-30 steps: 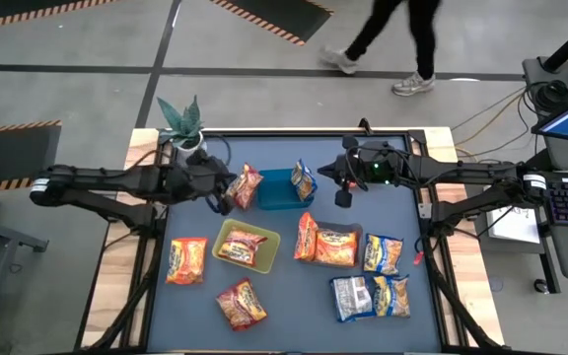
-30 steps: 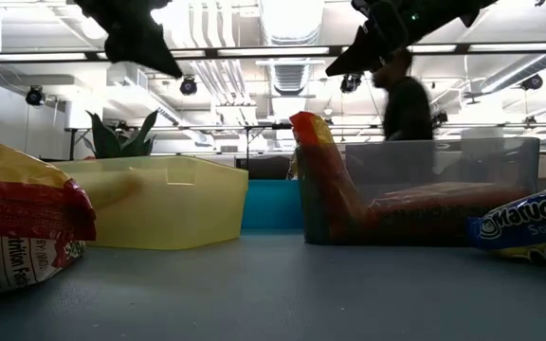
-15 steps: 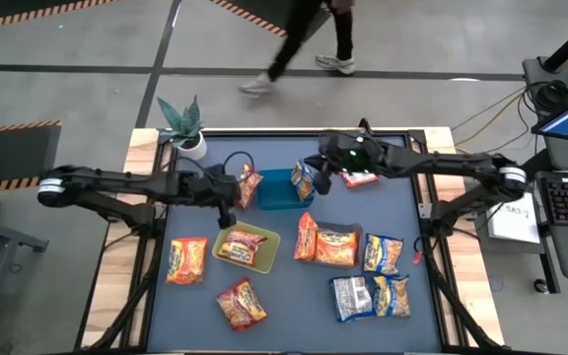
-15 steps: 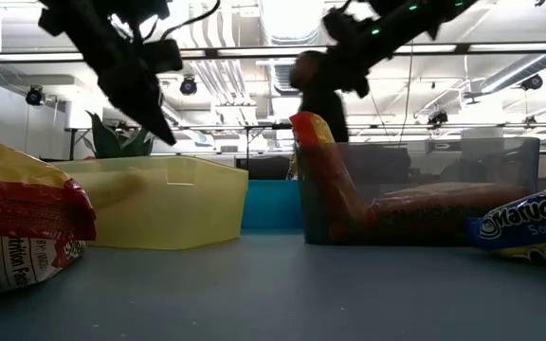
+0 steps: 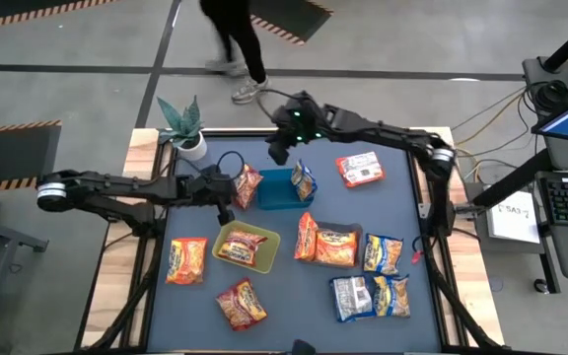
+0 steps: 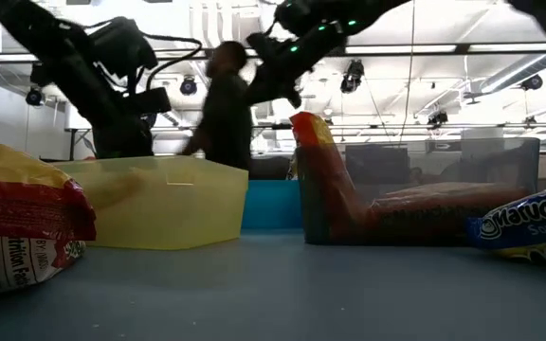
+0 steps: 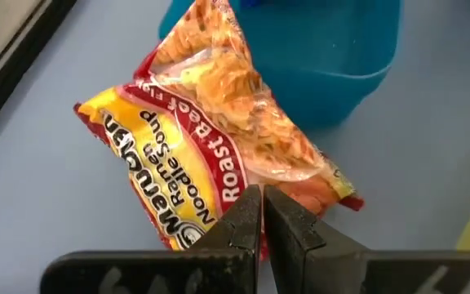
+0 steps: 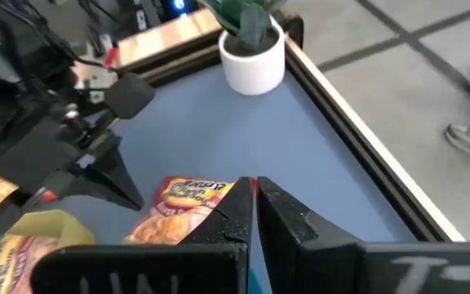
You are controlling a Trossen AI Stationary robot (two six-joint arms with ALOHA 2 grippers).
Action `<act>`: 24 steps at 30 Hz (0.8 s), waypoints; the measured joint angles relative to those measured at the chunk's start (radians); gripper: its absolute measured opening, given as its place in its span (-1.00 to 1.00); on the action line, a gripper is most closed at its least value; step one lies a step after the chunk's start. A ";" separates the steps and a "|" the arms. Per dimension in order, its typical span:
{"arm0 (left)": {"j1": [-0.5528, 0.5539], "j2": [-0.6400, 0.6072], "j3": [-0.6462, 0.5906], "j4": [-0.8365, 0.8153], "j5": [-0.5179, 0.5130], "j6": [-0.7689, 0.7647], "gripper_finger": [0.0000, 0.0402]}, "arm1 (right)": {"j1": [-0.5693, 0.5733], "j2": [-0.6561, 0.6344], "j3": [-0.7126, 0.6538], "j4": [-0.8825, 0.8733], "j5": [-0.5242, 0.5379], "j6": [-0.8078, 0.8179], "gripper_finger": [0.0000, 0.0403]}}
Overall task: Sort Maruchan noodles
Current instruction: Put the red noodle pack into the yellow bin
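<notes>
my left gripper (image 7: 261,214), fingers pressed together and empty, hovers over the roast-flavour packet (image 7: 219,139): light, crinkly, slippery; i'd pinch its sealed edge. right gripper (image 5: 278,155) also closed.

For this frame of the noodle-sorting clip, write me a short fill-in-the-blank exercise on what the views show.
1. The left pincer is ____, just short of the Roast Beef packet.
2. That packet leans against the ____ tray.
3. The yellow-green tray holds ____ noodle packet.
4. The potted plant stands at the table's far ____ corner in the high view.

Missing words: shut; blue; one; left
</notes>
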 joint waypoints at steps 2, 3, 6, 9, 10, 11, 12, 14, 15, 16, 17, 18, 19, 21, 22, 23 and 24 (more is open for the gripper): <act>0.006 0.000 -0.030 0.045 0.000 0.016 -1.00 | 0.000 0.062 0.085 -0.055 0.000 0.000 -0.96; 0.008 0.000 -0.039 0.059 0.000 0.021 -1.00 | 0.001 0.090 0.126 -0.083 -0.001 0.000 -0.96; 0.020 -0.002 -0.058 0.066 -0.001 0.037 -1.00 | 0.003 0.171 0.240 -0.155 -0.002 0.003 -0.96; 0.041 0.000 -0.081 0.071 0.000 0.070 -1.00 | 0.007 0.244 0.328 -0.200 -0.001 0.017 -0.96; 0.052 0.001 -0.088 0.076 -0.001 0.081 -1.00 | 0.008 0.266 0.352 -0.213 -0.001 0.022 -0.96; 0.064 0.001 -0.095 0.086 -0.002 0.091 -1.00 | 0.009 0.287 0.375 -0.227 -0.001 0.027 -0.96; 0.075 0.001 -0.101 0.104 -0.003 0.099 -1.00 | 0.010 0.307 0.399 -0.236 -0.002 0.037 -0.96; 0.095 0.001 -0.112 0.138 -0.001 0.111 -1.00 | 0.011 0.336 0.427 -0.245 -0.002 0.051 -0.96; 0.106 0.001 -0.118 0.152 0.007 0.120 -1.00 | 0.013 0.349 0.440 -0.243 -0.004 0.065 -0.96; 0.114 0.002 -0.124 0.164 0.024 0.127 -1.00 | 0.013 0.363 0.450 -0.243 -0.006 0.074 -0.96; 0.121 0.004 -0.132 0.176 0.044 0.132 -1.00 | 0.014 0.375 0.458 -0.244 -0.010 0.083 -0.96; 0.127 0.005 -0.141 0.187 0.064 0.137 -1.00 | 0.014 0.387 0.465 -0.248 -0.024 0.092 -0.96; 0.128 0.006 -0.150 0.202 0.086 0.144 -1.00 | 0.015 0.399 0.472 -0.252 -0.039 0.097 -0.96; 0.128 0.007 -0.166 0.240 0.120 0.154 -1.00 | 0.017 0.417 0.481 -0.252 -0.067 0.121 -0.96; 0.127 0.008 -0.172 0.256 0.129 0.155 -1.00 | 0.017 0.422 0.484 -0.251 -0.078 0.129 -0.96; 0.128 0.010 -0.178 0.272 0.130 0.155 -1.00 | 0.018 0.429 0.490 -0.250 -0.082 0.144 -0.96; 0.129 0.013 -0.184 0.291 0.130 0.157 -1.00 | 0.019 0.432 0.491 -0.246 -0.082 0.165 -0.96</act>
